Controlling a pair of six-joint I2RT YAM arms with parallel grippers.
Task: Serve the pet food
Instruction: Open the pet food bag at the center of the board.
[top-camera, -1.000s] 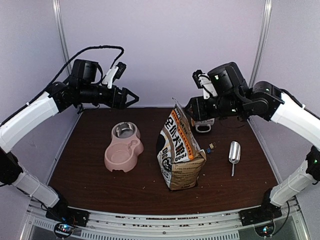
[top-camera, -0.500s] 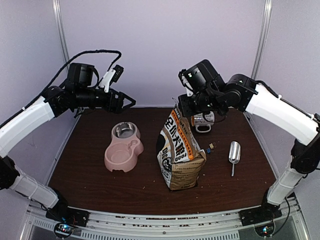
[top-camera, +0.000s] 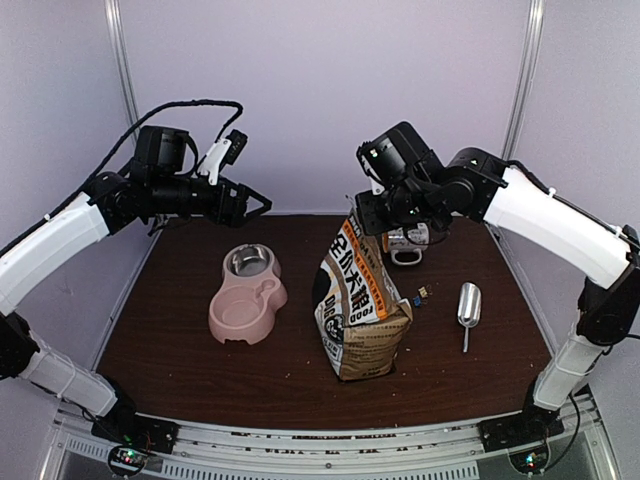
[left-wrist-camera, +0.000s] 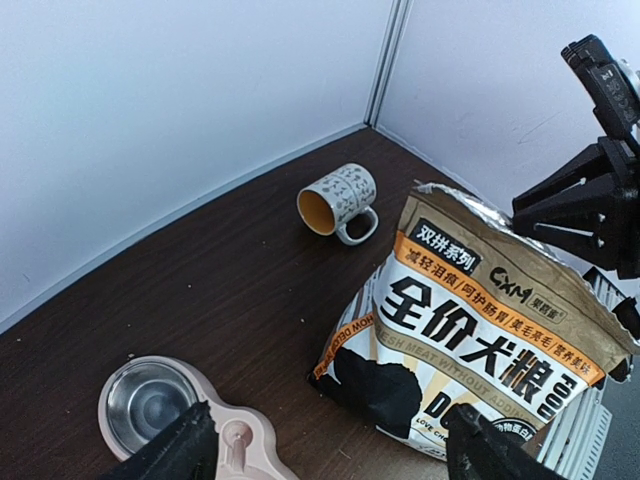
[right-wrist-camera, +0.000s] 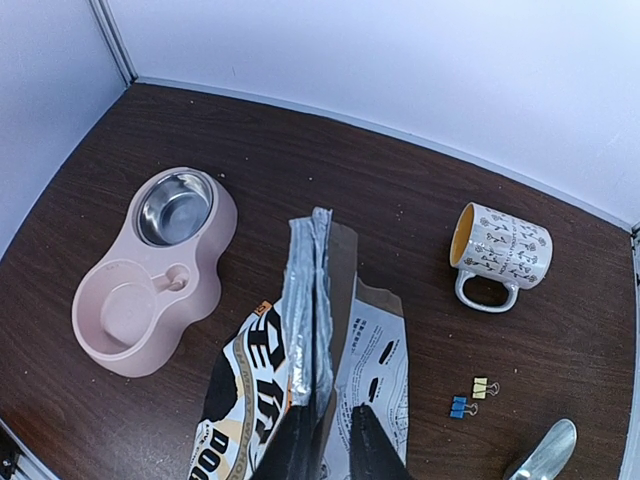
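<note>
The kraft-brown dog-food bag (top-camera: 360, 300) stands upright mid-table, its foil-lined mouth (right-wrist-camera: 318, 300) pinched nearly flat. The pet food itself is hidden inside it. My right gripper (top-camera: 366, 222) sits at the bag's top edge. In the right wrist view the gripper (right-wrist-camera: 335, 445) has its two fingers drawn close, with the bag's back flap between them. My left gripper (top-camera: 262, 203) hovers open, high over the table's back left. In the left wrist view this gripper (left-wrist-camera: 330, 445) frames the bag (left-wrist-camera: 480, 320) and holds nothing.
A pink double bowl (top-camera: 247, 295) with a steel insert lies left of the bag. A silver scoop (top-camera: 468, 305) lies to the bag's right, binder clips (top-camera: 420, 295) beside it. A patterned mug (top-camera: 405, 245) lies on its side behind the bag.
My right arm swung left onto the bag's top and its jaws narrowed on the upper edge. The left arm barely moved.
</note>
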